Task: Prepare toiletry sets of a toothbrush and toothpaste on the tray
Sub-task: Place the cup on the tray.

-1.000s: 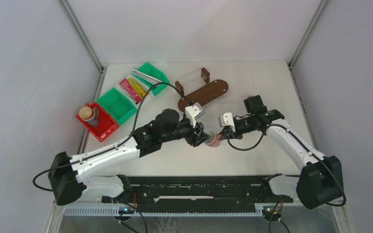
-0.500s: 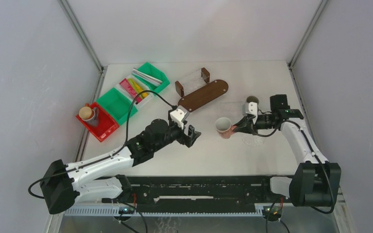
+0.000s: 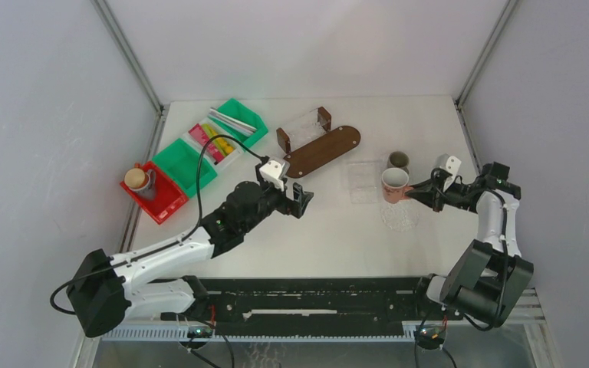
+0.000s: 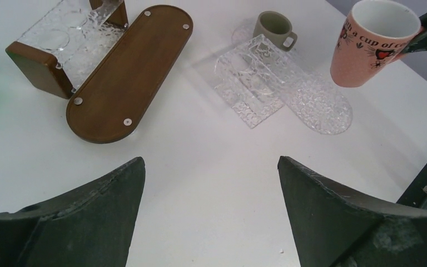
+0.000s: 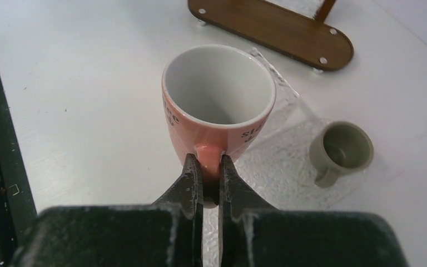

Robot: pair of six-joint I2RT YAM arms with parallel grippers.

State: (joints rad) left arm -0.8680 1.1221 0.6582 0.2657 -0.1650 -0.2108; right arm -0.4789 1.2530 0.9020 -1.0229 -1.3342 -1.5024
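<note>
Gripping pink mug (image 3: pixel 393 184) by handle with right gripper (image 5: pixel 207 167), right of frame, over clear tray (image 4: pixel 311 103), near grey cup (image 4: pixel 275 26). Showing left gripper (image 4: pixel 210 161) wide open, empty, centre. Leaving toothbrushes (image 3: pixel 230 120), tubes (image 3: pixel 213 140) in upper-left bins (image 3: pixel 188 165); probably early, no set assembled.

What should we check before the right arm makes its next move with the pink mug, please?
1. Grip: the right gripper is shut on the handle of the pink mug: ok.
2. Contents: the pink mug is empty inside: ok.
3. Landing spot: the oval base of the clear tray is bare except for the grey mug at one end: ok.
4. Neighbour: the small grey mug stands on the tray, apart from the pink mug: ok.
5. Other arm: the left gripper is open, empty and apart from the mug: ok.
6. Alignment: whether the pink mug is squarely over the tray base: cannot tell.
</note>
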